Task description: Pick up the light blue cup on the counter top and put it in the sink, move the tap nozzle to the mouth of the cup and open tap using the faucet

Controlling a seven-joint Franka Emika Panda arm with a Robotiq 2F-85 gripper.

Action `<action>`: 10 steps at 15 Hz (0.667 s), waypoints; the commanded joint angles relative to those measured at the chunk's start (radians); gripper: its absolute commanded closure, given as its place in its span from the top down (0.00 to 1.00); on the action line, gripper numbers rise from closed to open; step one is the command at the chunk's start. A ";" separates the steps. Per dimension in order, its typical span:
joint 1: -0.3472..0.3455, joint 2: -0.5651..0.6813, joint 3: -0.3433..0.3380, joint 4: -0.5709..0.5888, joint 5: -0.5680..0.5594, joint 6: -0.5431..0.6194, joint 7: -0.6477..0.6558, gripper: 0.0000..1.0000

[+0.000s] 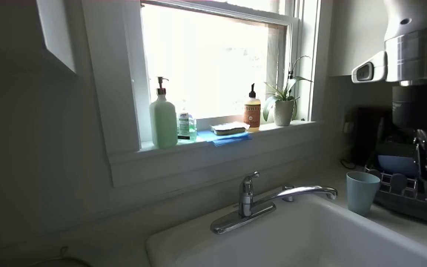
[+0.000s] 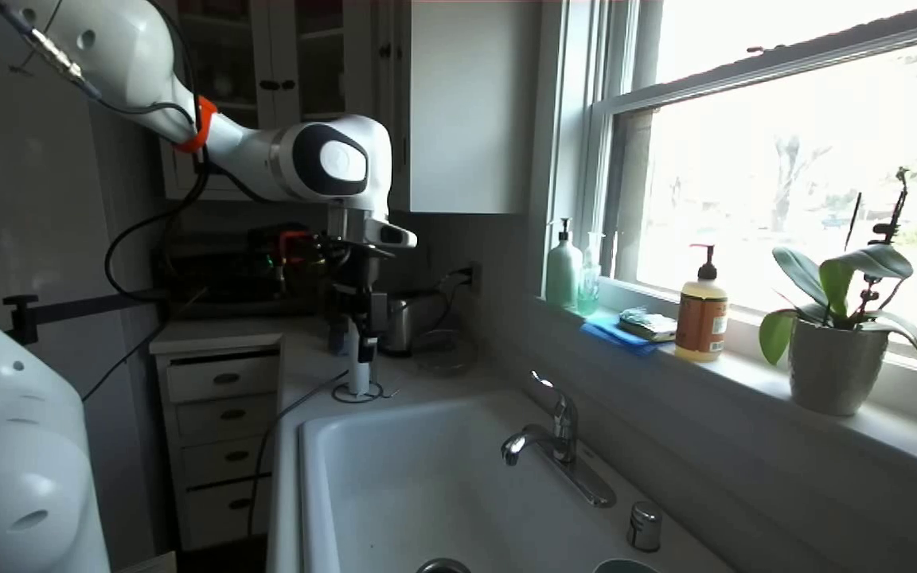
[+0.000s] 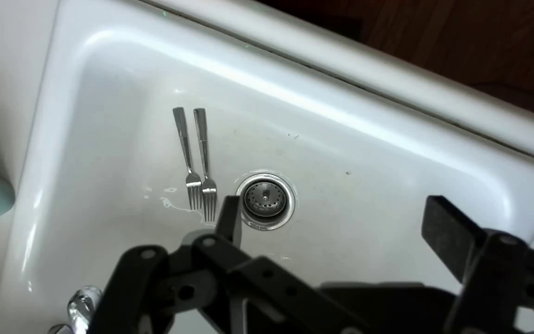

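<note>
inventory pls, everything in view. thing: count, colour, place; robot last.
sink: 1, white, in counter
cup: 1, light blue, on counter
tap: 1, chrome, back of sink
cap: 1, chrome, beside tap
forks: 2, silver, in sink
strainer: 1, silver, sink bottom
window: 1, white, above tap
sill: 1, white, under window
bottles: 3, green, clear green, orange label, on sill
cloth: 1, blue, on sill
pad: 1, yellowish, on cloth
plant: 1, green, on sill
rack: 1, dark, on counter
dish: 1, blue, at rack
upright cylinder: 1, white, on counter
vessel: 1, silver, on counter
clutter: count unclear, dark, far counter
drawers: 4, white, under counter
cabinets: several, white, overhead
arm: 1, white, above counter
gripper: 1, black, open, over sink
</note>
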 commanded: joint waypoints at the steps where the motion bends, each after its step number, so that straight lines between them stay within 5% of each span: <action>1: 0.009 0.003 -0.016 0.005 -0.013 -0.015 0.000 1.00; 5: -0.050 -0.046 -0.098 -0.003 -0.072 -0.094 -0.044 1.00; 10: -0.119 -0.070 -0.262 0.013 -0.203 -0.141 -0.316 1.00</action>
